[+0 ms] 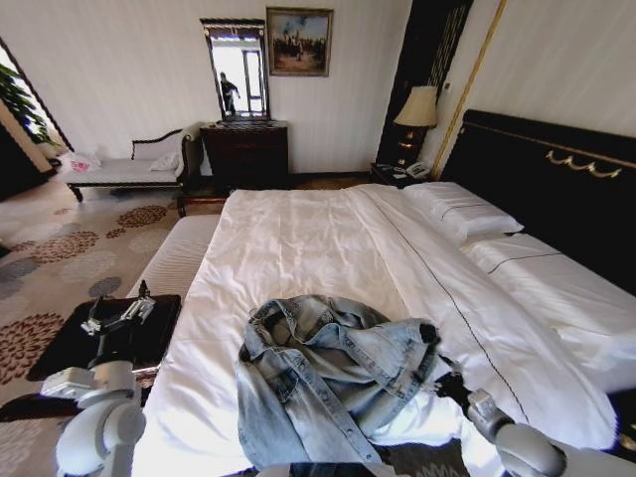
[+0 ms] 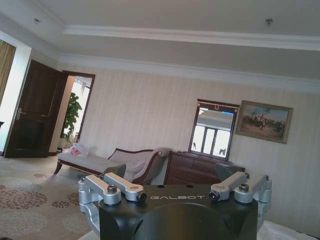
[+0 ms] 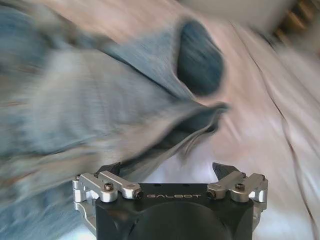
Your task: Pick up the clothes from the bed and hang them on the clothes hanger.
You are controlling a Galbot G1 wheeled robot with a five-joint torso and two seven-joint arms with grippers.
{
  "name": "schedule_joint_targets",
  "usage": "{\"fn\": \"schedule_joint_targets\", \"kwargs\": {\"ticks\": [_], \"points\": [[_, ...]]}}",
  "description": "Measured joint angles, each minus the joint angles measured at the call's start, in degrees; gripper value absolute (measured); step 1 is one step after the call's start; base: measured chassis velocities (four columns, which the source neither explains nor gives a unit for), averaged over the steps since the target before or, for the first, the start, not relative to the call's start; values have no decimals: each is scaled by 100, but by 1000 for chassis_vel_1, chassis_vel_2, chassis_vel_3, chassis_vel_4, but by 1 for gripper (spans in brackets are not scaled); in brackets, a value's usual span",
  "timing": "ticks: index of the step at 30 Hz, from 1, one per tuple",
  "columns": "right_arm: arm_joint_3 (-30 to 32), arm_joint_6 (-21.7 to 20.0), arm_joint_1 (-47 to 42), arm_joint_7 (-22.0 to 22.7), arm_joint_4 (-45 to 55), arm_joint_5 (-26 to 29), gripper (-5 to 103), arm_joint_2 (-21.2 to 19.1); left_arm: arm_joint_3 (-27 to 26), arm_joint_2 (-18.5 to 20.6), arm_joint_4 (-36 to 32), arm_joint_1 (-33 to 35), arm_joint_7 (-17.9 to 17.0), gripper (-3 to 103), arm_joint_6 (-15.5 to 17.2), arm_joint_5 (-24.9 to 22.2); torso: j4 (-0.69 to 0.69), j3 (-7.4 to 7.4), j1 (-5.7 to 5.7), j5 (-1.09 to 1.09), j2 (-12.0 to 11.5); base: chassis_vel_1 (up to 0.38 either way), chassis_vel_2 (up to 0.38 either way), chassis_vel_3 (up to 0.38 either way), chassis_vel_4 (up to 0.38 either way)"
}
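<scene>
A: Right gripper (image 3: 170, 172) first. I see its fingers spread wide, nothing held, hovering just over the edge of the jacket (image 3: 95, 95) with white sheet under the gap.

B: Big picture?

A: Bed (image 1: 328, 238) takes most of my head view: white sheets, pillows (image 1: 462, 211) at the black headboard (image 1: 556, 189). Jacket (image 1: 328, 383) is crumpled at the foot end, near me, on the sheets.

B: Where's that arm in the head view?

A: Right gripper (image 1: 449, 383) sits low on the right, just beside the jacket's right edge.

B: Left?

A: Left gripper (image 1: 119, 316) is parked off the bed's left side, above a dark bench (image 1: 60, 348). Wrist view shows fingers (image 2: 117, 172) apart, empty, facing the far wall, chaise (image 2: 100, 162) and mirror (image 2: 214, 129).
</scene>
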Motion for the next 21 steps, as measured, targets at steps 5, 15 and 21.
{"fn": "schedule_joint_targets", "kwargs": {"ticks": [5, 15, 21], "points": [[-48, -638, -105, 777, 384, 1164, 100, 362, -17, 42, -5, -3, -4, 100, 0, -36, -1, 0, 0, 3, 0, 0, 0, 0, 0], [-22, -2152, 165, 3106, 323, 2803, 100, 995, -70, 100, -40, 32, -9, 100, 0, -105, -1, 0, 0, 4, 1, 0, 0, 0, 0], [131, -2534, 757, 4187, -189, 3058, 100, 1070, -65, 77, -87, 45, -10, 100, -2, -123, 0, 0, 0, 5, 1, 0, 0, 0, 0]]}}
